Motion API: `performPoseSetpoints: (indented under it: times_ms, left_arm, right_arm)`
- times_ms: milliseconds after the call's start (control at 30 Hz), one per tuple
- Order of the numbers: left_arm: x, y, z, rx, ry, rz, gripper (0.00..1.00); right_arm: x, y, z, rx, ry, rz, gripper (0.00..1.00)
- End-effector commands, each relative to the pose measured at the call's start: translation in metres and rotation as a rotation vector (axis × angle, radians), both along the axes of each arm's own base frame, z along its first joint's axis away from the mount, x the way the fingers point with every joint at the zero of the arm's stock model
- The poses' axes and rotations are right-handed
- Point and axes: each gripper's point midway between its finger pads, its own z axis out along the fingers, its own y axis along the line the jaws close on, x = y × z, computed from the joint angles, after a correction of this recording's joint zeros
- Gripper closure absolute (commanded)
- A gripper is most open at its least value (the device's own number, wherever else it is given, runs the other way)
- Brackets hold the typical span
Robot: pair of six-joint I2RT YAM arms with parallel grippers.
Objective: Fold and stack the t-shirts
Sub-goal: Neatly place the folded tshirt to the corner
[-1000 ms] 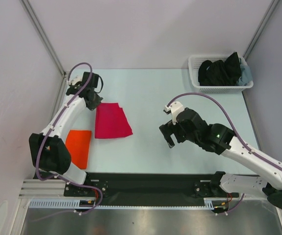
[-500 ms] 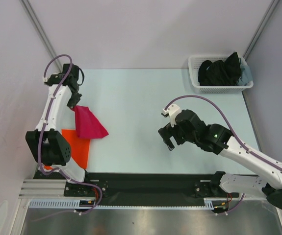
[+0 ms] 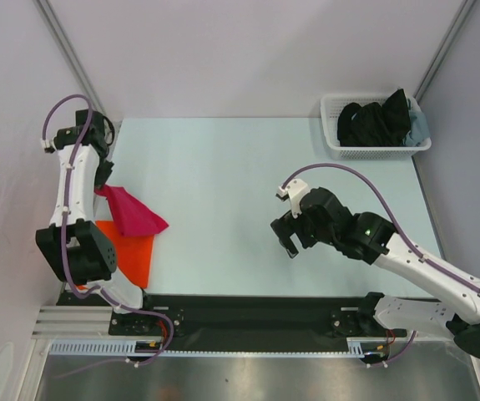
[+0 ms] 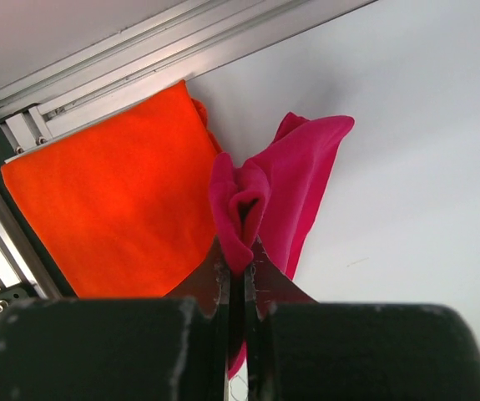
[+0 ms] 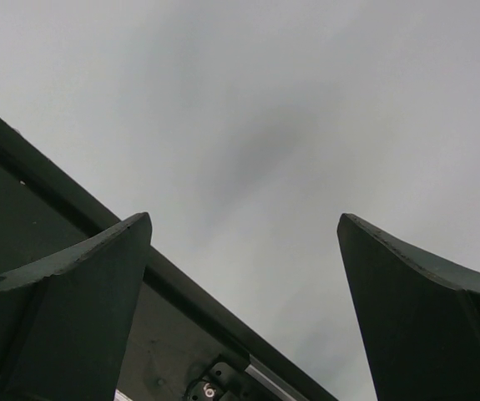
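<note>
Pinching a bunched fold of the crimson t-shirt [image 4: 300, 188], the left end effector [image 4: 238, 269] is clamped on it at the worktop's [image 3: 223, 167] left edge, the cloth hanging partly over the flat orange t-shirt [image 3: 136, 257]. The right end effector [image 3: 288, 239] hovers mid-worktop, fingers wide apart, holding nothing.

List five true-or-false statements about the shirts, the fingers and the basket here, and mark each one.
1. The left fingers are shut on the red t-shirt. True.
2. The right fingers hold the orange t-shirt. False: they are open and empty.
3. The orange t-shirt lies flat on the table. True.
4. The basket is empty. False: dark clothes fill it.
5. The red t-shirt lies neatly folded. False: it hangs bunched from the left fingers.
</note>
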Motion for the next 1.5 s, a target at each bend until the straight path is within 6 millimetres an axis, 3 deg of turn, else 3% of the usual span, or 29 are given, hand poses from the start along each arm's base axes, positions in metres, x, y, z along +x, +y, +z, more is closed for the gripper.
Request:
performPoseSetpoints:
  times_ms: [0,433,667,900,1100,1467]
  left_arm:
    - [-0.001,0.007,0.019,0.012,-0.040,-0.001,1.00]
    - [-0.014,0.012,0.036,0.003,-0.040,0.032,0.99]
    - [-0.020,0.014,0.025,-0.006,-0.023,0.004,1.00]
    - [-0.040,0.028,0.030,0.063,0.011,0.034,1.00]
    - [-0.044,0.033,0.039,0.066,-0.014,0.038,1.00]
    - [-0.053,0.038,0.035,0.077,0.005,0.023,1.00]
  right_arm:
    - [-0.001,0.002,0.003,0.026,-0.007,0.006,0.00]
    - [0.002,0.009,-0.003,0.033,0.009,0.006,0.00]
    - [0.002,0.010,-0.003,0.033,0.010,0.008,0.00]
    - [0.001,0.013,-0.011,0.040,0.033,0.008,0.00]
    - [0.000,0.017,-0.016,0.046,0.048,0.010,0.00]
    - [0.001,0.016,-0.021,0.037,0.051,0.002,0.00]
